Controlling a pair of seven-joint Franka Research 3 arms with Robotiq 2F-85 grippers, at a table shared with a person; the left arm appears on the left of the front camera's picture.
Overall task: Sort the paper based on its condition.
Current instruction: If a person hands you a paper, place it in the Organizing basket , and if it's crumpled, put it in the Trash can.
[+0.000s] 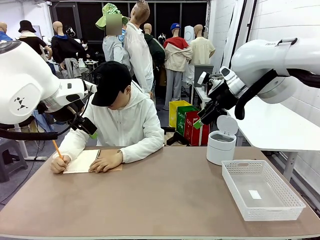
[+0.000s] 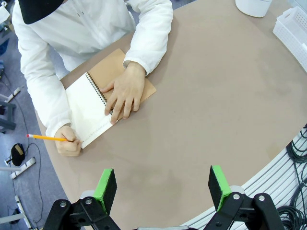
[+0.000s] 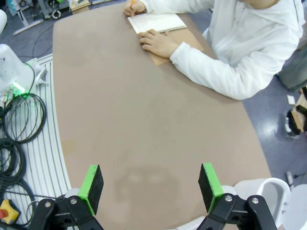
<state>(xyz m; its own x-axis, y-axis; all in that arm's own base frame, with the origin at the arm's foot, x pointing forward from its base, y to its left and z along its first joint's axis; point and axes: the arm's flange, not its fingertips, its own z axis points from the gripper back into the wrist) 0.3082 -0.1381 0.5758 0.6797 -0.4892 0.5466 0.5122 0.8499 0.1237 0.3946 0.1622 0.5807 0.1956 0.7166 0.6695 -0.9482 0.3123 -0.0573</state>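
No loose paper is in view. A person in a white hoodie writes with a pencil (image 1: 57, 149) on the open page of a spiral notebook (image 1: 82, 161) (image 2: 88, 108) (image 3: 156, 21) at the table's far left, the other hand flat on it. My left gripper (image 2: 163, 189) hangs open and empty high above the table, near the person's shoulder (image 1: 90, 131). High at the right, over the table's far edge, my right gripper (image 3: 151, 184) (image 1: 202, 120) is open and empty too.
A white mesh basket (image 1: 247, 162) stands at the front right with a small white label (image 1: 255, 194) inside. Behind it is a small white bin with a raised lid (image 1: 221, 142). The brown table (image 1: 165, 200) is bare across its middle. Cables (image 3: 19, 124) lie beside the table.
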